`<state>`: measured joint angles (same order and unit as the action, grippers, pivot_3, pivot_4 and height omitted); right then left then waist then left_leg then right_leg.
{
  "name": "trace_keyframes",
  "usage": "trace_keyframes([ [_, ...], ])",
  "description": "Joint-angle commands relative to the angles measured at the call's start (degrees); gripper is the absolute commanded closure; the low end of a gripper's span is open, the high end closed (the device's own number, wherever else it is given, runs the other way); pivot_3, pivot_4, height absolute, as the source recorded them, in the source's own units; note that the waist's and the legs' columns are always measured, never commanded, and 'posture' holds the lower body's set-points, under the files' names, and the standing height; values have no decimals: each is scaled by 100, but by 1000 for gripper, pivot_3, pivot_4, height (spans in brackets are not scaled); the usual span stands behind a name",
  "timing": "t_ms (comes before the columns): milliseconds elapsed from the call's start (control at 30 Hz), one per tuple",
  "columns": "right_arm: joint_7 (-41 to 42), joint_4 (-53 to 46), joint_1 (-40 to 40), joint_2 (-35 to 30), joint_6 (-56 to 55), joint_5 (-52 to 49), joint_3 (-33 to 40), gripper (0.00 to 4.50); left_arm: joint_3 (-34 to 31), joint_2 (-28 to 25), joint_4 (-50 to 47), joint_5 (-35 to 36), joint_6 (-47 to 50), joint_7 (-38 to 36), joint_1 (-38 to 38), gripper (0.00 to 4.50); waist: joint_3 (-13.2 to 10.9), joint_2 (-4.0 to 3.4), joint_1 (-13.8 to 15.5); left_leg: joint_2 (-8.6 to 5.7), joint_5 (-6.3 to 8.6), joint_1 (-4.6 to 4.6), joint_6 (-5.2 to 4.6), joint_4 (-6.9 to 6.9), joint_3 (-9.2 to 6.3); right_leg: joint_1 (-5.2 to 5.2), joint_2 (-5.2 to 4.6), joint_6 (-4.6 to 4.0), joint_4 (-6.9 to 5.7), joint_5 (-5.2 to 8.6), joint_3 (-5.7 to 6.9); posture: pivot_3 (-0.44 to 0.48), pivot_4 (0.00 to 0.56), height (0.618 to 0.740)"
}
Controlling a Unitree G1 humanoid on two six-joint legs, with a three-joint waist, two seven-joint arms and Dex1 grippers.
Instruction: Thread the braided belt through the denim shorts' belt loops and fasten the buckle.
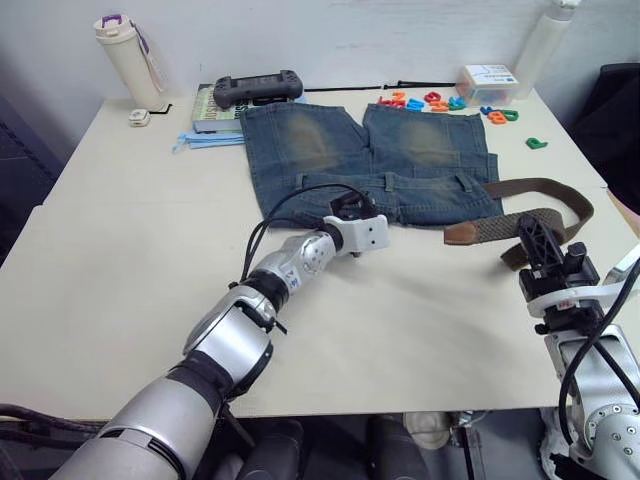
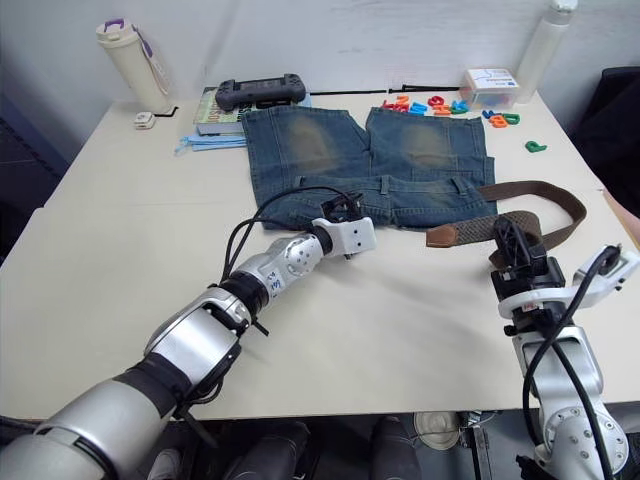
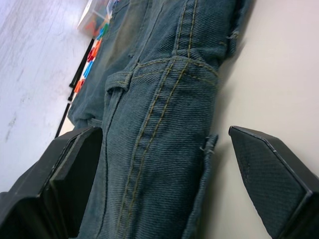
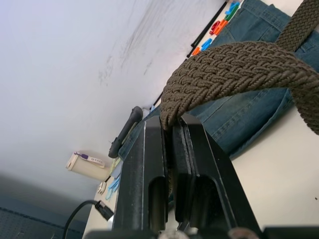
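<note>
Left gripper (image 3: 164, 189): jaws spread wide, straddling shorts (image 1: 370, 160) waistband. Right gripper (image 4: 172, 129): jaws pinching belt (image 4: 234, 64).

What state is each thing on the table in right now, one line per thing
denim shorts: flat on the table, waistband toward the robot.
braided belt: lying curved beside the shorts, not threaded, tan end off the table.
left gripper: open, fingers either side of the waistband edge.
right gripper: shut on the braided belt.
tumbler: upright, lid on.
game controller: resting on a book.
clear box: closed.
</note>
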<state>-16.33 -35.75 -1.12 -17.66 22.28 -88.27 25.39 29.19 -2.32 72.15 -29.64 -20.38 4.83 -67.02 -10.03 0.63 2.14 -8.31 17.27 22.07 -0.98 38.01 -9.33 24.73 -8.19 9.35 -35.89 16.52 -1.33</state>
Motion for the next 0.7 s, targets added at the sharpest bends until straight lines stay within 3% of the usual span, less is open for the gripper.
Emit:
trace_keyframes([
  [33, -66, -379, -82, 23, -200, 31, 27, 4500, -147, -70, 351, -30, 424, 46, -67, 25, 1, 1, -38, 0, 0, -2, 0, 0, 2, -1, 1, 0, -1, 0, -3, 0, 150, 714],
  [167, -98, -437, -140, 4, -276, 41, 21, 4500, -233, -117, 414, -46, 539, -10, -69, 25, 0, 3, -93, 4, 5, -30, -9, -4, 39, -8, 12, 7, -8, -4, -47, 0, 150, 714],
  [267, -95, -454, -173, -4, -307, 52, 12, 4500, -258, -105, 430, -48, 503, -85, -70, 787, 0, 4, -110, 11, 11, -62, -19, -14, 65, -24, 20, 8, -8, -4, -72, 0, 150, 714],
  [333, -92, -462, -184, -5, -332, 61, -3, 4500, -249, -92, 439, -61, 483, -130, -71, 1782, -1, 5, -118, 15, 11, -62, -17, -15, 68, -21, 25, 9, -8, -4, -77, 0, 150, 714],
  [567, -76, -457, -181, -3, -370, 99, -45, 4500, -260, -97, 447, -101, 535, -171, -42, 4485, 0, 7, -85, 17, 12, -65, -17, -20, 80, -19, 28, 10, -7, -5, -89, 0, 150, 714],
  [700, -74, -462, -167, 18, -379, 139, -74, 4500, -329, -199, 358, -18, 217, -422, 78, 4485, 0, 6, -92, 18, 13, -67, -18, -21, 84, -18, 29, 11, -7, -6, -93, 0, 150, 714],
])
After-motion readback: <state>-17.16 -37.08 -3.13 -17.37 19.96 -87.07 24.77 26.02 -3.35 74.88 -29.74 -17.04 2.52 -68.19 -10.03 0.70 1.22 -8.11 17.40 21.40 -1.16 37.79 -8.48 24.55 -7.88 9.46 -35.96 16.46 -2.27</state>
